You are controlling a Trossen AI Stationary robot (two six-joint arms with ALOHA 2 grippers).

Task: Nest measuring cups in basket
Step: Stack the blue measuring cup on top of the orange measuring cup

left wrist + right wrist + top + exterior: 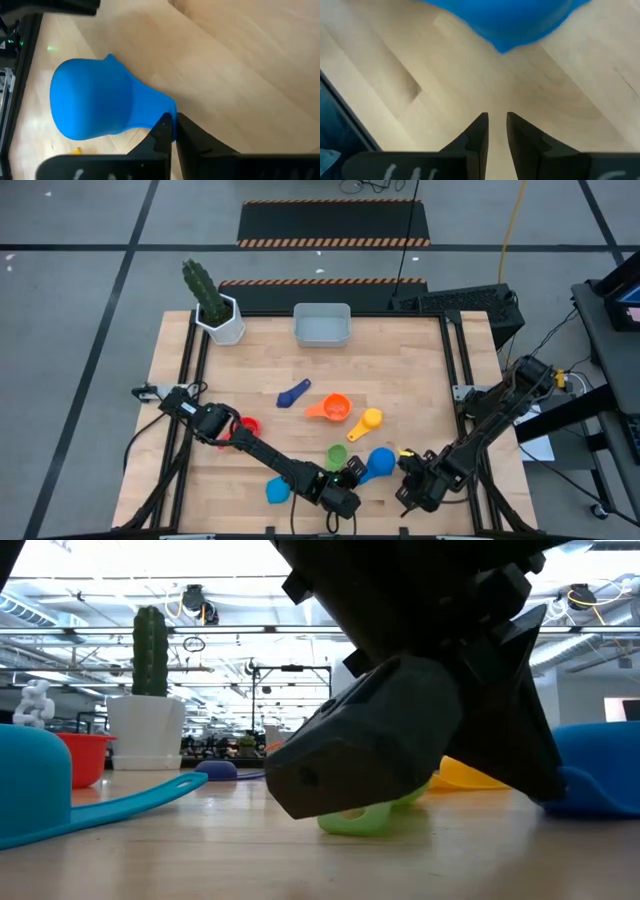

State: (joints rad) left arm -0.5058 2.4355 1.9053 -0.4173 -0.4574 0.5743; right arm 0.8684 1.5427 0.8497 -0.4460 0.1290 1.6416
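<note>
Two dark arms work at the near edge of the pale wooden table (400, 360). Largest item of the task, the pale grey-blue rectangular plastic basket (321, 325), stands at the far edge, well apart from both sets of fingers and holding no cups that can be seen.

Left gripper (172, 131): its fingers (161, 134) are closed on the flat handle of the blue round plastic measuring cup (95, 107), which lies mouth-down on the wood. In the wrist view the bowl lies to the left of the fingertips; the handle, its long axis, runs back from the bowl into the pinch. In the overhead view this cup (379, 463) lies between the two grippers, with the left gripper (345, 485) beside it.

Right gripper (497, 125): low over bare wood just beside the same cup, fingers narrowly parted with nothing between them; the blue bowl shows ahead of the tips, not touching.

Judgement: the left arm has the hold, so the lift falls to it; the basket lies far across the table from its fingers.

Other cups lie loose:
- orange cup (334, 408);
- yellow cup (367, 421);
- green cup (337, 456);
- red cup (247, 427);
- dark blue cup (295, 393);
- light blue cup (277, 490).
</note>
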